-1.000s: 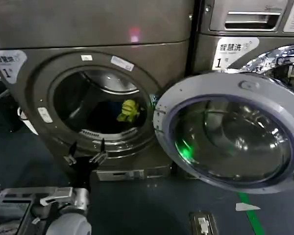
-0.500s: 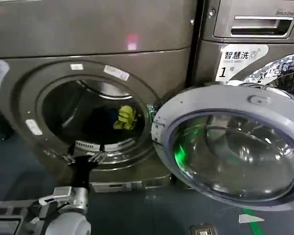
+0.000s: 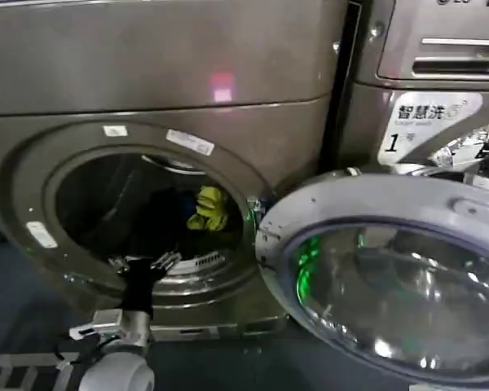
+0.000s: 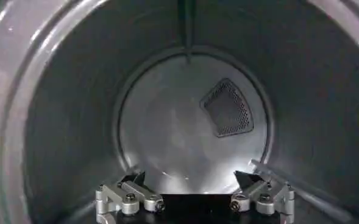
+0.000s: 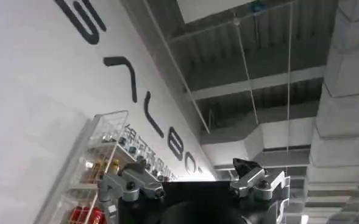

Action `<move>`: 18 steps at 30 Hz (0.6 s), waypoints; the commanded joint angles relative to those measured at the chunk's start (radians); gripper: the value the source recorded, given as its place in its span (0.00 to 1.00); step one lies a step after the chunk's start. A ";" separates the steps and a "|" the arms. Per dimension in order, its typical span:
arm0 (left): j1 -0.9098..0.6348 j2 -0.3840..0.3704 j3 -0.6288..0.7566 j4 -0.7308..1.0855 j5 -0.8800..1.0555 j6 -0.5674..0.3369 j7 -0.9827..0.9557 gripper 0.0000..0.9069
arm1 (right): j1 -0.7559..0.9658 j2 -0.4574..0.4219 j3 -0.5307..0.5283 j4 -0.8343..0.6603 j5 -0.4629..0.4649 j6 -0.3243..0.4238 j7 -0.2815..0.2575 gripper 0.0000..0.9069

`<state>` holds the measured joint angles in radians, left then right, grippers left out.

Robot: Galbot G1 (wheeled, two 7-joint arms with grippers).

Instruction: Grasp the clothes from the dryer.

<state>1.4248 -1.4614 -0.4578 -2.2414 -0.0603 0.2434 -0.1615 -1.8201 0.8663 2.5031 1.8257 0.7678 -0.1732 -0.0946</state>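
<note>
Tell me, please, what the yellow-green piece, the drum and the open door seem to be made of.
The yellow-green piece looks like soft matte fabric: it is bunched into folds. The drum looks like brushed metal, dull grey with a perforated vent. The open door seems to be glass in a pale grey, probably plastic rim: the pane reflects green light.

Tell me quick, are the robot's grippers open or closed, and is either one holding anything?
Left gripper: open, holding nothing, at the dryer's porthole.
Right gripper: open, holding nothing, pointed up toward the ceiling.
</note>
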 commanded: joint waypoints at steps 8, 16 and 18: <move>-0.014 -0.004 -0.010 0.013 -0.001 -0.004 0.003 1.00 | 0.005 0.003 -0.004 0.002 -0.001 0.000 -0.001 1.00; -0.285 0.036 -0.036 0.258 -0.080 -0.029 0.023 1.00 | -0.035 0.010 0.044 -0.013 -0.061 -0.011 -0.004 1.00; -0.364 0.045 -0.033 0.365 -0.097 -0.031 0.030 1.00 | -0.042 0.009 0.056 -0.015 -0.065 -0.011 -0.007 1.00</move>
<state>1.3141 -1.4403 -0.4874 -2.1484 -0.1028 0.2271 -0.1439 -1.8439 0.8723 2.5320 1.8165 0.7352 -0.1804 -0.0948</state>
